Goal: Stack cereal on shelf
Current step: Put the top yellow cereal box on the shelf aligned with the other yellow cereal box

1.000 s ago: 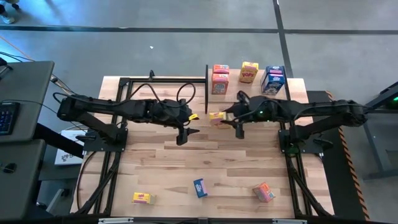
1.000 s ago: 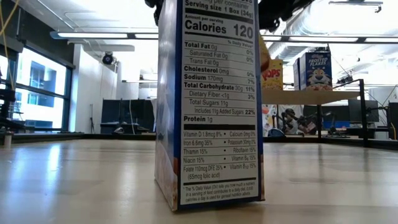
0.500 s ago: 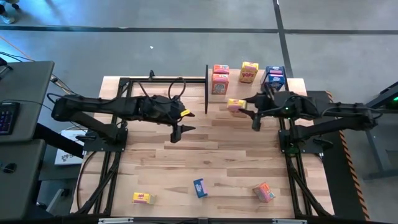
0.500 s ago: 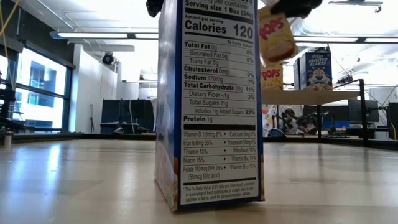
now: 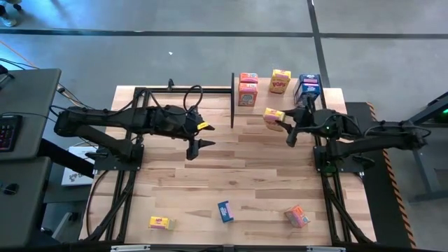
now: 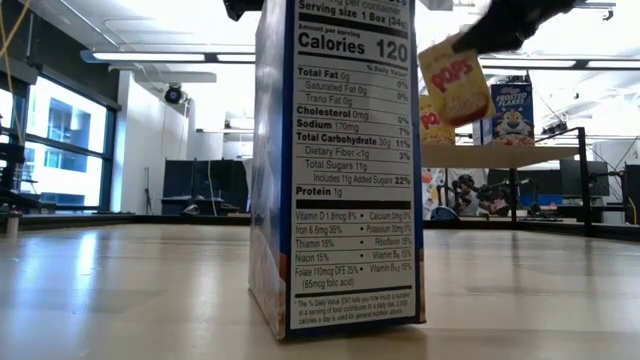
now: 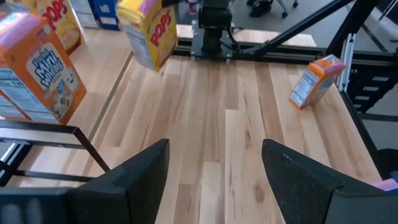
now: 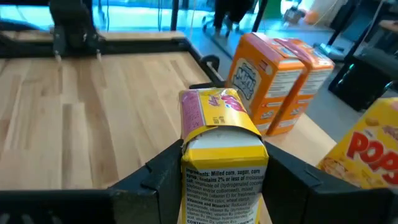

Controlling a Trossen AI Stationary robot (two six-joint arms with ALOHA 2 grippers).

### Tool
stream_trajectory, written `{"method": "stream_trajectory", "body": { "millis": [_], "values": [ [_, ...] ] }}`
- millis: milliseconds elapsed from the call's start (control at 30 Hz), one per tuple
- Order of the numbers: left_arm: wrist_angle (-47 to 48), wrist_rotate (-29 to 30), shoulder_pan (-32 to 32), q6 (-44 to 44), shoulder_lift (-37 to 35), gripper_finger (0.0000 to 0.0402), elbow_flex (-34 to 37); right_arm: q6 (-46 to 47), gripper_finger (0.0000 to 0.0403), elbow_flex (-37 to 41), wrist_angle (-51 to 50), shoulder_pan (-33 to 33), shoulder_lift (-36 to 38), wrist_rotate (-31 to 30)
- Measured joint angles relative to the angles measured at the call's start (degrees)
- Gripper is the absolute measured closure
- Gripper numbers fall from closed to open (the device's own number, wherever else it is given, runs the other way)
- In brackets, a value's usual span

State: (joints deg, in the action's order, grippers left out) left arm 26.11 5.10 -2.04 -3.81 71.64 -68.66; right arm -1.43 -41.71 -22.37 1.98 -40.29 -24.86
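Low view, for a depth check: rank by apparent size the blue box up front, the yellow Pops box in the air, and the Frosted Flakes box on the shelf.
1. Blue box, nearest the camera.
2. Yellow Pops box.
3. Frosted Flakes box, roughly alike.

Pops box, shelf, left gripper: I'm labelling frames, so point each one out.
Pops box (image 6: 455, 82), low view, printed front.
shelf (image 6: 500, 155), low view, board's front edge.
left gripper (image 7: 214, 180), left wrist view, between its open fingers.

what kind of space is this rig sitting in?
Probably a robotics lab or workshop, not a shop. The plank table on a black frame stands on bare concrete floor; exposed ceiling ducts and strip lights show behind, and a desk with keyboard sits alongside.
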Motion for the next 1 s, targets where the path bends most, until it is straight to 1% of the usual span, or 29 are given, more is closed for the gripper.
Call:
{"method": "stream_trajectory", "body": {
  "millis": [167, 333, 433, 533, 733, 900, 1000],
  "values": [
    [0.3, 0.0, 0.0, 0.0, 0.1, 0.0156, 0.0, 0.1, 0.0231, 7.4, 7.5, 0.0, 6.1, -1.2],
    [0.2, 0.0, 0.0, 0.0, 0.1, 0.0156, 0.0, -1.3, 0.0231, 11.4, 13.4, 0.0, 11.2, -3.2],
    [0.2, 0.0, 0.0, 0.0, 0.1, 0.0156, 0.0, -1.8, 0.0231, 13.4, 17.1, 0.0, 12.6, -5.1],
    [0.2, 0.0, 0.0, 0.0, 0.1, 0.0156, 0.0, -2.6, 0.0231, 15.6, 21.3, 0.0, 12.7, -6.7],
    [0.2, 0.0, 0.0, 1.4, 0.1, 0.0156, 0.0, -3.5, 0.0231, 19.3, 29.2, 0.0, 11.3, -13.3],
    [0.2, 0.0, 0.0, 1.5, 0.1, 0.0156, 0.0, -4.5, 0.0231, 19.9, 31.4, 0.2, 9.1, -14.7],
    [0.2, 0.0, 0.0, 1.5, 0.1, 0.0156, 0.0, -5.0, 0.0231, 19.9, 32.7, 1.3, 7.8, -15.2]
  ]
}}
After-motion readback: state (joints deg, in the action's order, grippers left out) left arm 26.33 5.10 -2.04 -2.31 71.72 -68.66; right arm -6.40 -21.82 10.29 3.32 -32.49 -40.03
